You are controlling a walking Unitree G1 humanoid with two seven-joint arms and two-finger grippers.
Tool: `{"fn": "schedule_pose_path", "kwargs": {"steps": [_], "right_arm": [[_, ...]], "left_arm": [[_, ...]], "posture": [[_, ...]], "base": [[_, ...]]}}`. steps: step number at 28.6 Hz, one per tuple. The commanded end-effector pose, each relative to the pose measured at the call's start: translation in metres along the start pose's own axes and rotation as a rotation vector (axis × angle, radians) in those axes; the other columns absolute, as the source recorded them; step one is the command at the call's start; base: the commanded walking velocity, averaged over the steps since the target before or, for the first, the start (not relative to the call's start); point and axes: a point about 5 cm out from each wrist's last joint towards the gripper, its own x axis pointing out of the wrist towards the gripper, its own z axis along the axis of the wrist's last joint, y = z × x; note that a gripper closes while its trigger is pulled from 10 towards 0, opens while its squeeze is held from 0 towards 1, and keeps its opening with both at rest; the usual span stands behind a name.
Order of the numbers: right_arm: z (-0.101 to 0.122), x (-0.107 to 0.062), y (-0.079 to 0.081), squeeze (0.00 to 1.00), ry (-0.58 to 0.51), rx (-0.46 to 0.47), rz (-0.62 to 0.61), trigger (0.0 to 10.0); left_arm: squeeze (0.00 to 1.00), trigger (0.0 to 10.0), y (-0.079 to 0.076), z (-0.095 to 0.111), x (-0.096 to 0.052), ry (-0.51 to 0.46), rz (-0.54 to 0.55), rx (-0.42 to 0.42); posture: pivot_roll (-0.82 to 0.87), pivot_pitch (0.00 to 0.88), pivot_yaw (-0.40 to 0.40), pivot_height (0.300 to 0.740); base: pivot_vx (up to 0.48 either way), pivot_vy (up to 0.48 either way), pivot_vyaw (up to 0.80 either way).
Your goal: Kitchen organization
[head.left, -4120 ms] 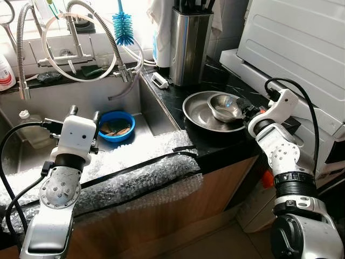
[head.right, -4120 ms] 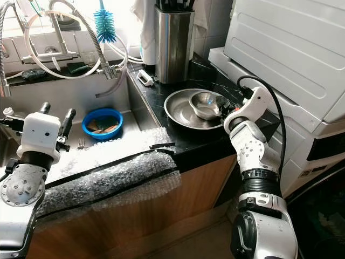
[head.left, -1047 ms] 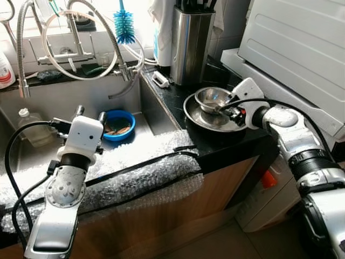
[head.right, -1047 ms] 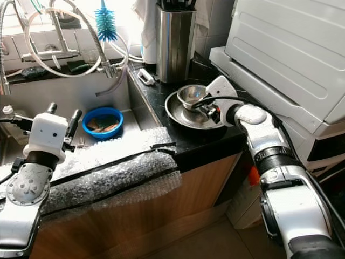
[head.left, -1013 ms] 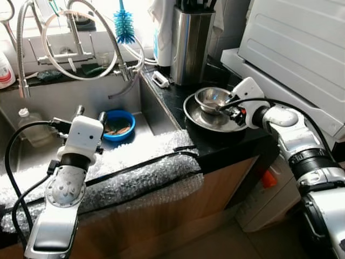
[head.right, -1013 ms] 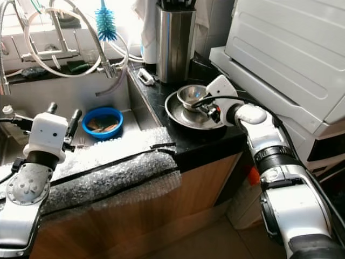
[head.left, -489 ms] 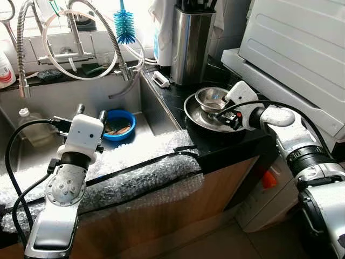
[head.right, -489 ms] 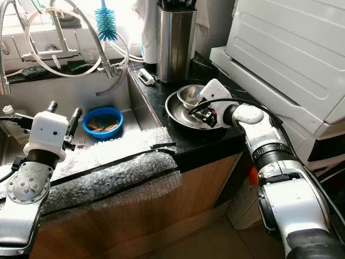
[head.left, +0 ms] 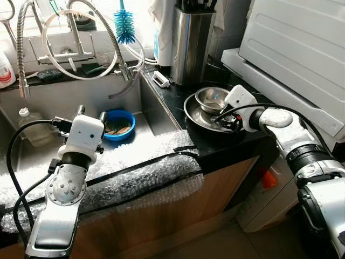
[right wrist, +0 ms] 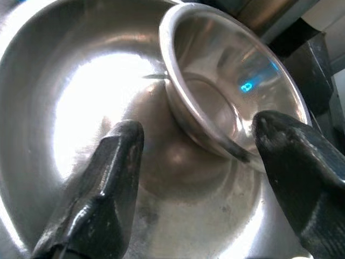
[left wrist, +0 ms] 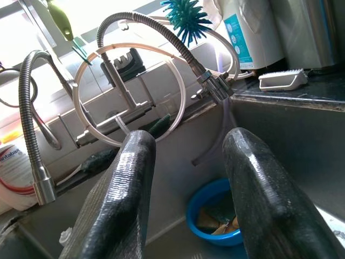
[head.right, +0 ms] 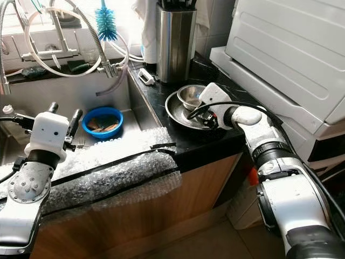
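With nothing yet lifted, the right gripper (right wrist: 197, 162) is hovering, fingers spread, inside the wide shallow steel basin (head.left: 197, 110) on the black counter, beside the small steel bowl (head.left: 212, 99) nested in it, while the left gripper (left wrist: 186, 162) is waiting spread-fingered above the sink.

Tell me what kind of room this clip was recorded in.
Most likely a home kitchen: a steel sink with a spring-neck faucet, a knife block on the black counter, and a small steel bowl sitting in a large one.
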Motion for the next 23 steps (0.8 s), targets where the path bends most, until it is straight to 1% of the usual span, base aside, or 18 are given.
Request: {"fn": "schedule_pose_path", "kwargs": {"steps": [1, 6, 7, 8, 9, 12, 20, 23], "right_arm": [[0.010, -0.002, -0.011, 0.00, -0.007, -0.021, -0.059, 10.0], [0.012, -0.002, -0.016, 0.00, -0.008, -0.016, -0.127, 10.0], [0.012, -0.002, -0.016, 0.00, -0.007, -0.019, -0.138, 5.8], [0.012, -0.002, -0.017, 0.00, -0.006, -0.020, -0.149, 4.2], [0.012, -0.002, -0.017, 0.00, -0.006, -0.019, -0.154, 0.0], [0.011, -0.001, -0.016, 0.00, -0.002, -0.010, -0.162, 0.0], [0.004, 0.004, -0.004, 0.00, 0.023, -0.029, -0.100, 0.0], [0.004, 0.004, -0.003, 0.00, 0.026, -0.030, -0.095, 0.0]], "left_arm": [[0.00, 10.0, 0.001, 0.003, 0.001, -0.014, 0.004, 0.005], [0.00, 10.0, 0.001, 0.004, 0.001, -0.017, 0.008, 0.006], [0.00, 10.0, 0.001, 0.004, 0.002, -0.017, 0.009, 0.006], [0.00, 10.0, 0.002, 0.005, 0.002, -0.018, 0.010, 0.007], [0.00, 10.0, 0.002, 0.005, 0.002, -0.018, 0.011, 0.008], [0.00, 10.0, 0.002, 0.005, 0.001, -0.017, 0.011, 0.009], [0.00, 10.0, 0.001, 0.003, 0.000, -0.006, 0.002, 0.009], [0.00, 10.0, 0.001, 0.003, 0.000, -0.004, -0.001, 0.012]], "posture": [[0.01, 0.000, -0.059, 0.740], [0.01, 0.000, -0.062, 0.740], [0.01, 0.000, -0.062, 0.740], [0.01, 0.000, -0.062, 0.740], [0.01, 0.000, -0.061, 0.740], [0.02, 0.000, -0.062, 0.740], [0.02, 0.000, -0.062, 0.740], [0.02, 0.000, -0.061, 0.740]], "base": [[0.000, 0.000, 0.00], [0.000, 0.000, 0.00], [0.000, 0.000, 0.00], [0.000, 0.000, 0.00], [0.000, 0.000, 0.00], [0.000, 0.000, 0.00], [0.000, 0.000, 0.00], [0.000, 0.000, 0.00]]}}
